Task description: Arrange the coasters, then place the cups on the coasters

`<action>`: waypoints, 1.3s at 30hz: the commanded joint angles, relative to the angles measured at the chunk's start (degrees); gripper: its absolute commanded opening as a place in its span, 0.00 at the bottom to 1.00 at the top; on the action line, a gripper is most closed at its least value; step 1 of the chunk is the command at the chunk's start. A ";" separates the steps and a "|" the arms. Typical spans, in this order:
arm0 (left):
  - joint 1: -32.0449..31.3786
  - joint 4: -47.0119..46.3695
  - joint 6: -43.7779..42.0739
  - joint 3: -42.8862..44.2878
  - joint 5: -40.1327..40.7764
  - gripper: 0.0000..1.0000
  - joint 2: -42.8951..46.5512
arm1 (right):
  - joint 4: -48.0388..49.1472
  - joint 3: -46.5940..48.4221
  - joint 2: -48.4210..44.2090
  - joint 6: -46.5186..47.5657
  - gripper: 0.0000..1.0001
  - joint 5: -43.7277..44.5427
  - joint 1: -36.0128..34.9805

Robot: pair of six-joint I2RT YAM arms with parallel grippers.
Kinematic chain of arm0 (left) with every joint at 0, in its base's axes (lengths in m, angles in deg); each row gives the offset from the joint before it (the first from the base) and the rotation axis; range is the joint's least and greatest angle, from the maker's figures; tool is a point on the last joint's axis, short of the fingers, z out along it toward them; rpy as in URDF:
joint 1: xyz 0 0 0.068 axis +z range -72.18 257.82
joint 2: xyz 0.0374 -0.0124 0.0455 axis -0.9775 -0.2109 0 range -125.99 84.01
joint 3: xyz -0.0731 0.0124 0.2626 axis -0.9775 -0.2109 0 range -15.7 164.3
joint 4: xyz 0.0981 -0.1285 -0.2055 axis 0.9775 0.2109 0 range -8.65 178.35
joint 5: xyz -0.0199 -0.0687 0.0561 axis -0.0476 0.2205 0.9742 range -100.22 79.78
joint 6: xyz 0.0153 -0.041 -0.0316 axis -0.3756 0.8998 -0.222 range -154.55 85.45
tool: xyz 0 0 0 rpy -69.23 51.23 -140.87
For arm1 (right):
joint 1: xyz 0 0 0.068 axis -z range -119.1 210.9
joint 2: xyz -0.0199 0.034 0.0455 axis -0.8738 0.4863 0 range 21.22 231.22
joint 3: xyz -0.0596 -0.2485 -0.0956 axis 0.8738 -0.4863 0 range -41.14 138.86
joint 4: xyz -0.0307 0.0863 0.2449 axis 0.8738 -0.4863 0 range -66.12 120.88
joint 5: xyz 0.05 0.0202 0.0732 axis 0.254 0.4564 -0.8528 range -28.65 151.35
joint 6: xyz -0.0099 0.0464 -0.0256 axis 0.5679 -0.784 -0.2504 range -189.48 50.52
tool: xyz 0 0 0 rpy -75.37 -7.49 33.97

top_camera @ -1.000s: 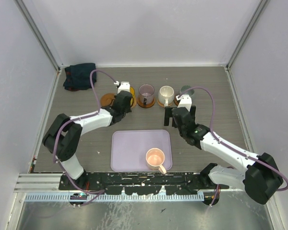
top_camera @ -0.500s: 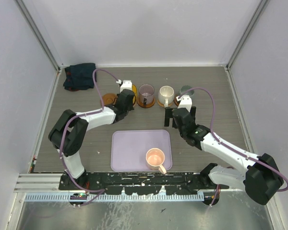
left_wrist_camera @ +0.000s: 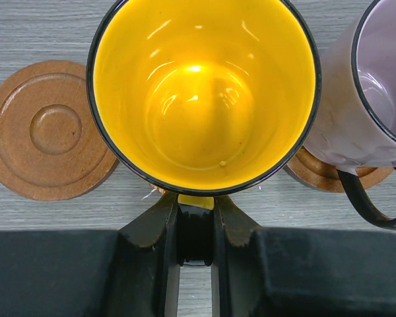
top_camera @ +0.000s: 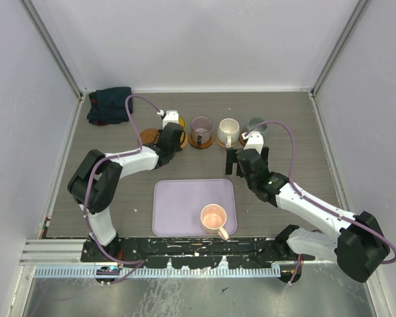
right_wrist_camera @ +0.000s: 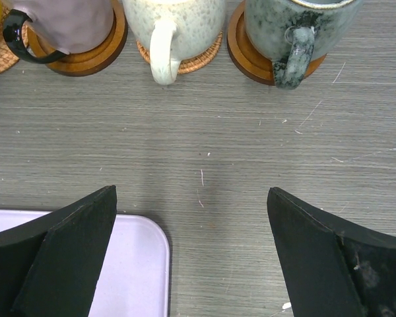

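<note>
toward the left of the far row, the yellow cup (left_wrist_camera: pixel 204 99) is upright, its dark handle pinched narrow in my left gripper (left_wrist_camera: pixel 196 228). a bare coaster (left_wrist_camera: pixel 49 129) lies just beside it on the left. on its right the purple cup (left_wrist_camera: pixel 376 86) sits on a coaster (left_wrist_camera: pixel 317 175). my left arm (top_camera: pixel 129 160) folds at the elbow and stretches away from its base. my right gripper (right_wrist_camera: pixel 191 191) hangs wide, holding nothing, facing the white cup (right_wrist_camera: pixel 175 13) and grey-green cup (right_wrist_camera: pixel 284 20). the pink cup (top_camera: pixel 213 216) rests on the lavender tray (top_camera: pixel 178 198).

Grey table (top_camera: pixel 317 152) carries a row of coasters (top_camera: pixel 148 137), 1 lavender tray (top_camera: pixel 178 205), 1 dark cloth (top_camera: pixel 109 105).
</note>
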 commanded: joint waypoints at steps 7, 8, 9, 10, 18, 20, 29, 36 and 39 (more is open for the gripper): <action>0.36 -7.41 1.16 2.42 2.65 0.00 0.22 | 2.90 0.44 0.54 0.17 1.00 -0.24 0.25; 0.40 -7.41 1.16 2.46 2.70 0.00 0.16 | 2.91 0.37 0.56 0.17 1.00 -0.22 0.25; 0.37 -7.40 1.16 2.42 2.73 0.00 0.09 | 2.99 0.38 0.61 0.21 1.00 -0.24 0.27; 0.36 -7.33 1.16 2.44 2.76 0.00 0.06 | 2.93 0.39 0.63 0.22 1.00 -0.27 0.29; 0.38 -7.32 1.52 2.22 2.73 0.00 -0.33 | 2.95 0.53 0.63 0.26 1.00 -0.33 0.25; 0.39 -7.31 1.51 2.21 2.68 0.00 -0.41 | 2.97 0.45 0.60 0.26 1.00 -0.37 0.29; 0.44 -6.97 1.68 2.11 3.08 0.00 -0.31 | 3.00 0.55 0.89 0.13 1.00 -0.54 0.25; 0.44 -6.97 2.07 1.40 3.30 0.00 0.24 | 2.93 0.74 1.15 0.09 1.00 -0.73 0.25; 0.44 -6.97 2.37 1.13 3.25 0.00 0.22 | 2.99 0.64 1.16 0.08 1.00 -0.80 0.25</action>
